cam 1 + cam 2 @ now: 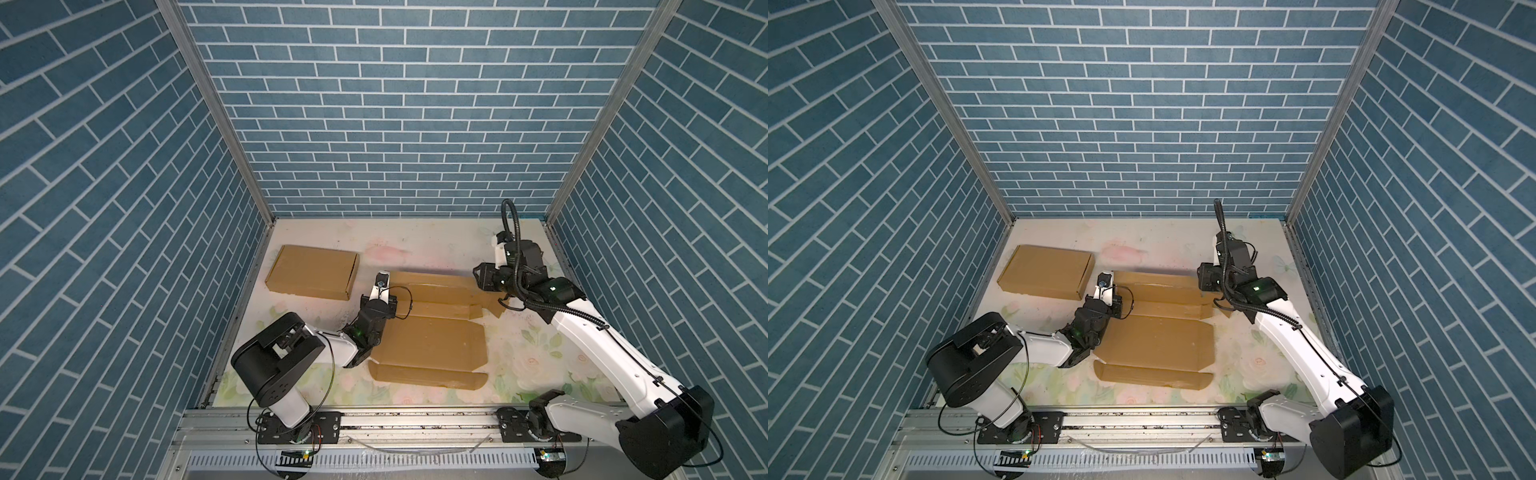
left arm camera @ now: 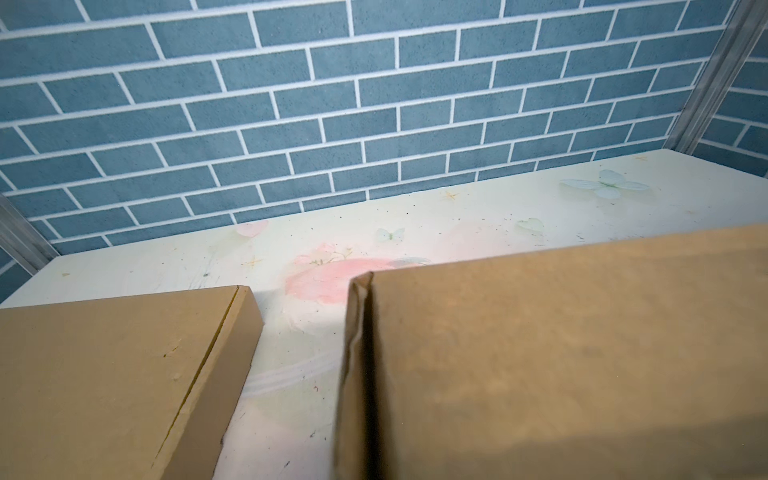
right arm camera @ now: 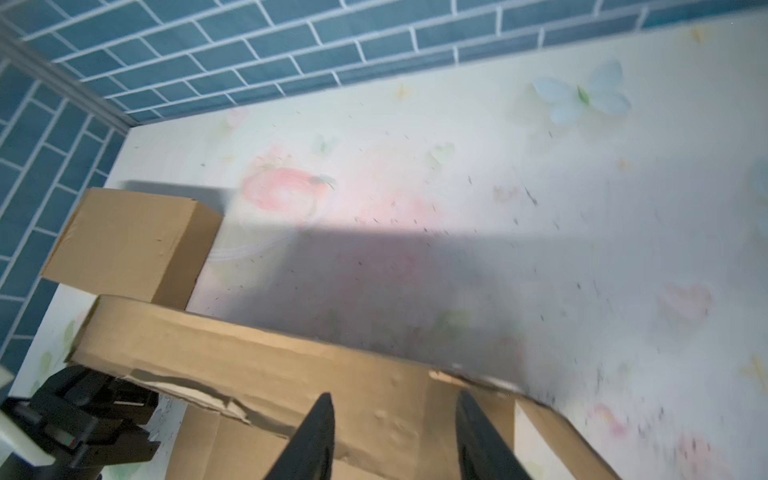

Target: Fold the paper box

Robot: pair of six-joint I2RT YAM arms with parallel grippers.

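Raising the far flap point(image 1: 432, 279) of the unfolded box blank point(image 1: 432, 340), just beside the finished box point(image 1: 311, 272), is my current step, I judge. My left gripper point(image 1: 380, 286) is closed at the flap's end nearest that box; I cannot tell whether it is gripping the flap. The right gripper point(image 3: 395, 395) hovers over the other end, jaws parted. Next it should close and roll the flap inward. Two cardboard boxes, two grippers.

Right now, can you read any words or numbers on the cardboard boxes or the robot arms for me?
No words or numbers can be read anywhere.
On the closed box: plain brown, no print.
On the flat cardboard sheet: plain brown, no print.
On the left arm's white end: a blue mark, too small to read.
On the table: only flower and butterfly pictures, no letters.
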